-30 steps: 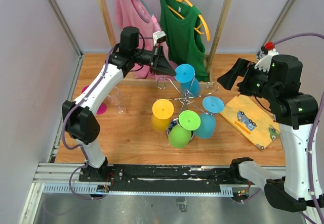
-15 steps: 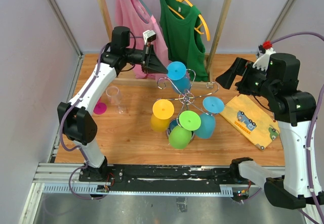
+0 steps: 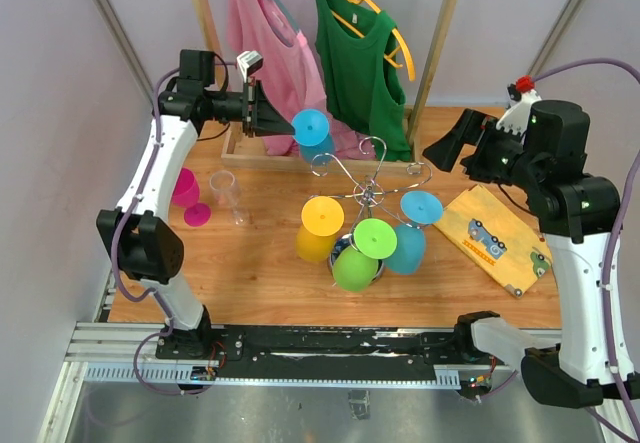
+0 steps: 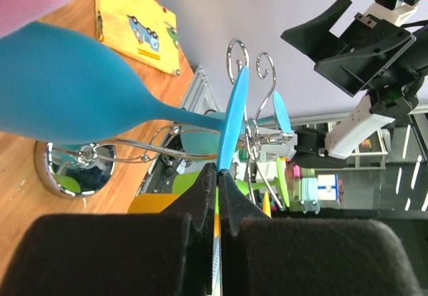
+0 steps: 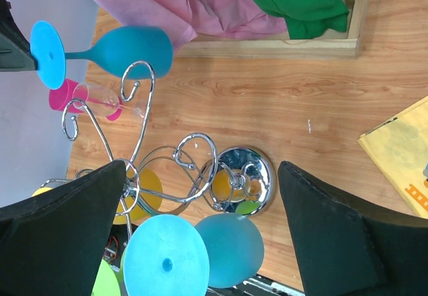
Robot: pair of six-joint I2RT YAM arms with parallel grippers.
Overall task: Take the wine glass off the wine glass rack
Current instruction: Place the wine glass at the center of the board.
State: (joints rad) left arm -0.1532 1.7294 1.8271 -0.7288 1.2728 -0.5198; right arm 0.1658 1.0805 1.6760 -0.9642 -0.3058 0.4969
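The wine glass (image 3: pixel 312 128), the sky-blue one, hangs on its side in the air at the back of the worktop (image 3: pixel 260 263), in front of the pink garment on the clothes rail (image 3: pixel 205 23). The left tool (image 3: pixel 284 123) has it by the round foot. It sits up and to the left of the wine glass rack (image 3: pixel 368 185), near the upper scroll, and from above it looks unhooked from every arm. A yellow glass (image 3: pixel 320 218), a green glass (image 3: pixel 372 238) and a pale blue glass (image 3: pixel 420 207) hang on the rack. A pink glass (image 3: pixel 186 187) and a clear glass (image 3: pixel 228 193) sit on the worktop to the left. The right tool (image 3: pixel 452 145) is raised to the right of the rack, jaws spread wide, with nothing in them.

From the left wrist, the two fingers (image 4: pixel 200 196) are pressed together on the rim of the foot, which shows edge-on. The stem runs left to the bowl, which floats above the rack's mirror base. The chrome scrolls stand behind the foot.

From the right wrist, the glass lies level at the upper left, foot pointing left. One scroll crosses the lower edge of the bowl in the picture; I cannot tell whether they touch. This tool's fingers stand far apart with only the rack below them.

By my reading, the lift-off is done or nearly so. What remains is to draw the bowl clear of that last scroll.
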